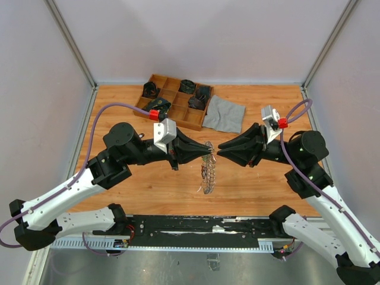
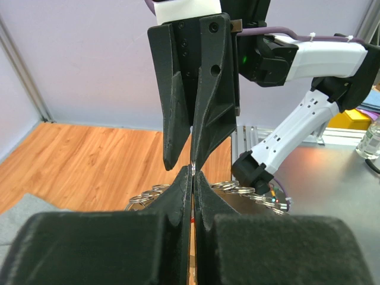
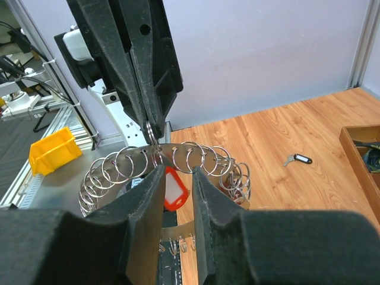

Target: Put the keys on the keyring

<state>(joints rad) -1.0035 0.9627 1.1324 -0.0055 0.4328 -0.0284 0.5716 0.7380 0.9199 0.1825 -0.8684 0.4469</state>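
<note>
The keyring is a curved metal band carrying many split rings, and it hangs above the table between both arms. My left gripper is shut on one split ring at the band's top, its tips pinching thin metal. The right gripper faces it tip to tip with its jaws a little apart. A red key tag with a white insert hangs from a ring in the gap between the right gripper's fingers, and its key is hidden. Another key with a dark tag lies on the wood.
A wooden compartment tray holding dark items stands at the back of the table. A grey cloth lies to its right. Purple cables loop over both arms. A yellow bin sits off the table.
</note>
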